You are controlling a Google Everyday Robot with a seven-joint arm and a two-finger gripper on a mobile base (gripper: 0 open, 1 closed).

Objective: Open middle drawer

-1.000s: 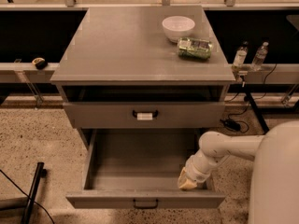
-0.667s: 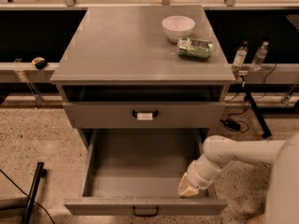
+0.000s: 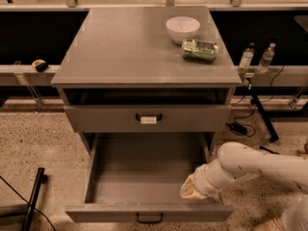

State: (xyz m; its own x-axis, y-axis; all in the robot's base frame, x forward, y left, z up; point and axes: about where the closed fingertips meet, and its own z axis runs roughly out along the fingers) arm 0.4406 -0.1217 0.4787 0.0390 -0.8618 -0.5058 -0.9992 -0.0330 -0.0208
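- Compared with a second earlier, the middle drawer [image 3: 139,179] had slid a little further out of the cabinet [image 3: 125,52], so its front panel sat lower in the camera view.
- Over the same second, the gripper [image 3: 192,190] had shifted up and slightly left.
- Pulled well out, the middle drawer showed its grey floor, and its small black loop handle [image 3: 149,219] hung at the middle of the front panel.
- Inside that drawer, the gripper sat in the right front corner, close behind the front panel and beside the right wall.
- Whether the gripper was open or closed, I could not tell.
- The white arm [image 3: 255,165] reached in from the right, over the drawer's right wall.
- The top drawer [image 3: 106,119] stayed closed, with a white tag on its handle.
- On the cabinet top, a white bowl [image 3: 183,29] stood near the back right, and I could not tell what was in it.
- A green packet [image 3: 200,50] lay just in front of the bowl, as before.
- Two small bottles [image 3: 256,57] stood on a ledge to the right of the cabinet.
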